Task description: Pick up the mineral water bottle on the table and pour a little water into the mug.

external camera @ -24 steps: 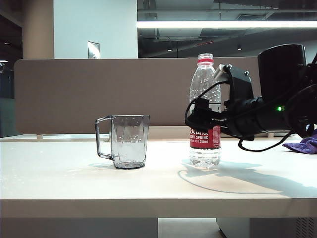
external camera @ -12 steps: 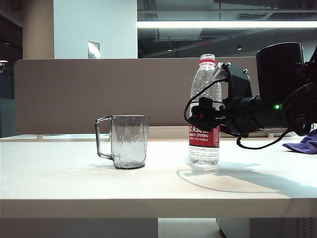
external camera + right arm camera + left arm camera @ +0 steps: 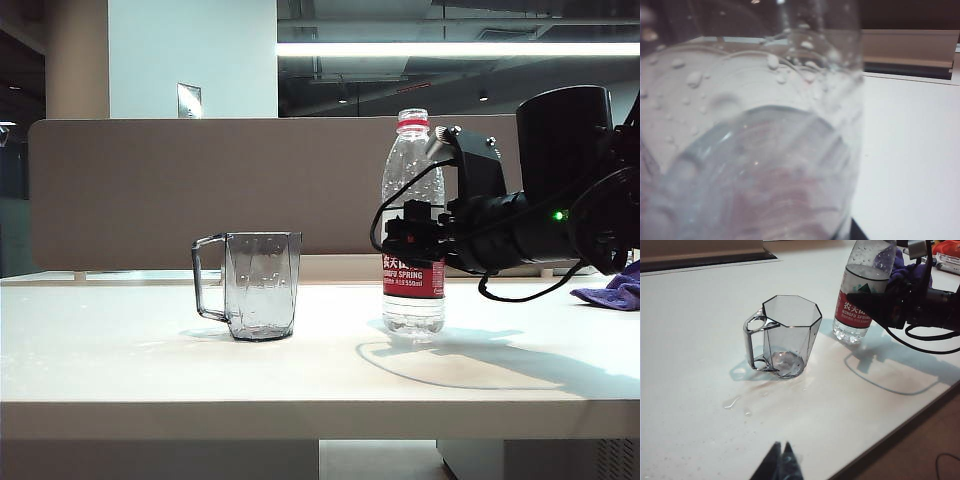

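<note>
Two grippers logged; right one clamped on the bottle.
My right gripper [image 3: 412, 238] pinches the mineral water bottle [image 3: 413, 225] at its label, upright on the table [image 3: 150, 370]. The mug [image 3: 255, 285] stands well apart. My left gripper [image 3: 780, 462] hangs over the near table edge, fingers pressed together.

From the right wrist, the mineral water bottle [image 3: 750, 150] fills the view as a blur, hiding the right gripper's jaws. The left gripper [image 3: 781, 462] is cut off, only dark tips showing.
</note>
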`<state>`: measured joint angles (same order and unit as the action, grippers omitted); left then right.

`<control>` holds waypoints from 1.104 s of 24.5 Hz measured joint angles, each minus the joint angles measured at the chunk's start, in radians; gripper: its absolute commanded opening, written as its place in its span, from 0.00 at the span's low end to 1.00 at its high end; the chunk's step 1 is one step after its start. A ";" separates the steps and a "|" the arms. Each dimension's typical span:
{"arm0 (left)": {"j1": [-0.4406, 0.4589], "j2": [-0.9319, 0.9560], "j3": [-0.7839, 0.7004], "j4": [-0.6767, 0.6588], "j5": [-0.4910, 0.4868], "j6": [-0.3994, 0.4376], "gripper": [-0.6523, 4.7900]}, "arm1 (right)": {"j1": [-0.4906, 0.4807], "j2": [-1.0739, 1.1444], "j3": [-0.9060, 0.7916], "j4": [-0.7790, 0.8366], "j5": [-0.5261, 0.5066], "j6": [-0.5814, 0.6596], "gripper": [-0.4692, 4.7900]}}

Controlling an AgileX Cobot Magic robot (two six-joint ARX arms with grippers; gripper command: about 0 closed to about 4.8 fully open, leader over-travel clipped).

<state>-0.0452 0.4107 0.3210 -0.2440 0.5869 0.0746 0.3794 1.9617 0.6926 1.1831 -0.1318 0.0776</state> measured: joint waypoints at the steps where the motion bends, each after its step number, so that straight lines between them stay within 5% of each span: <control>1: 0.000 0.000 0.000 0.000 0.000 0.000 0.11 | 0.000 0.000 0.000 0.000 0.000 0.000 0.58; 6: 0.000 0.000 0.000 0.000 0.000 0.000 0.11 | 0.000 -0.013 0.044 -0.090 0.000 -0.031 0.58; 15: 0.000 0.000 0.000 0.000 0.000 0.000 0.11 | 0.002 -0.138 0.182 -0.448 0.000 -0.267 0.58; 21: 0.000 0.000 0.000 0.000 0.000 0.000 0.11 | 0.005 -0.203 0.255 -0.674 0.040 -0.481 0.59; 27: 0.000 0.000 0.000 0.000 0.000 0.000 0.11 | 0.013 -0.220 0.292 -0.780 0.196 -0.796 0.59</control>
<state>-0.0452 0.4107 0.3210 -0.2440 0.5869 0.0746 0.3927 1.7416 0.9844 0.4030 0.0647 -0.7181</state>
